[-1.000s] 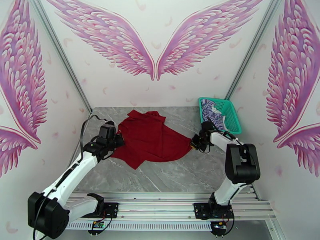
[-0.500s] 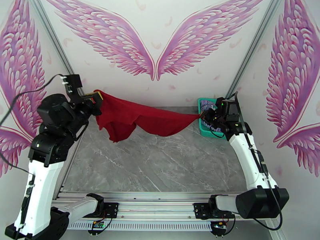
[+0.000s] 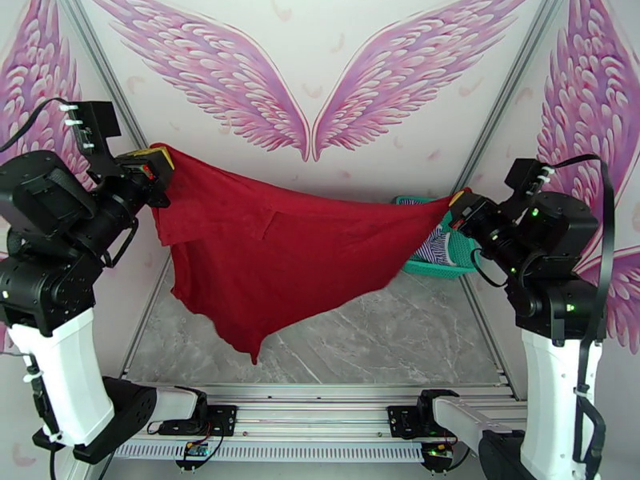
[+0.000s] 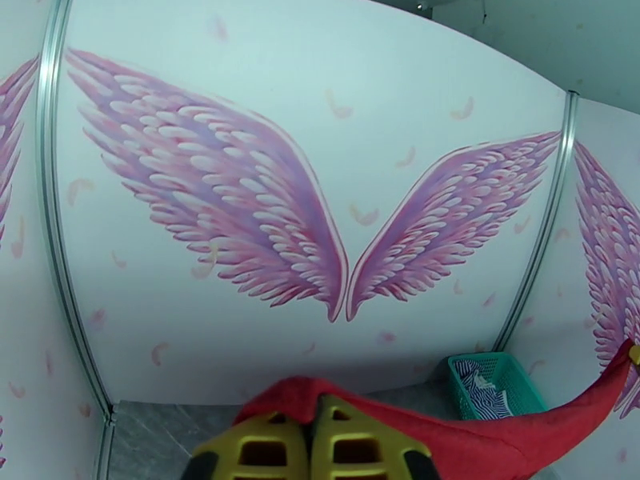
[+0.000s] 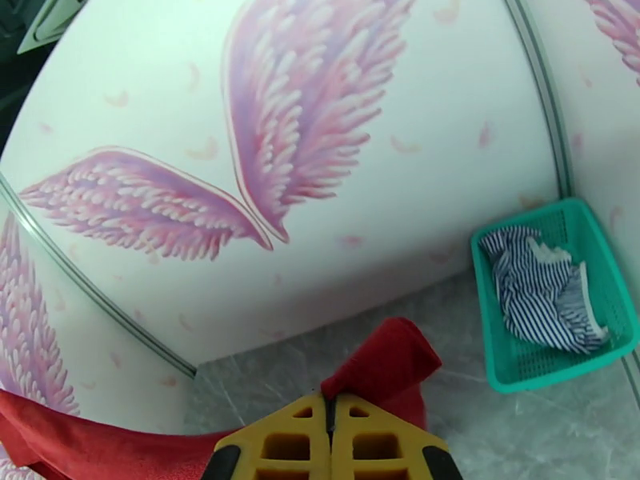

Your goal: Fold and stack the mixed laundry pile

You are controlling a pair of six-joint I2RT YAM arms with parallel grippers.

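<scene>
- Garment one: plain dark red T-shirt (image 3: 272, 250), lifted and spread between the two arms. Its upper edge is pulled nearly straight, and the body hangs as a sagging sheet. The lowest corner dangles over the near-left part of the grey marble-pattern table (image 3: 384, 338); whether it clears the surface cannot be told for certain.
- Left end effector (image 3: 154, 162): yellow fingers pressed together on one upper corner of the red cloth. The left wrist view shows fabric bunched over the closed tips.
- Right end effector (image 3: 458, 202): clamped the same way on the opposite corner, held somewhat lower than the left.
- Judgement: the high, wide hold lets the shirt's own weight pull out creases, so it can be laid flat for folding. With the corners at uneven heights, the bottom edge hangs skewed.
- Garment two: thin blue-and-white striped shirt (image 5: 544, 286), crumpled inside the teal plastic mesh basket (image 5: 552, 371) at the far right of the table.
- Progress, judged: early. Nothing is folded or stacked yet.
</scene>
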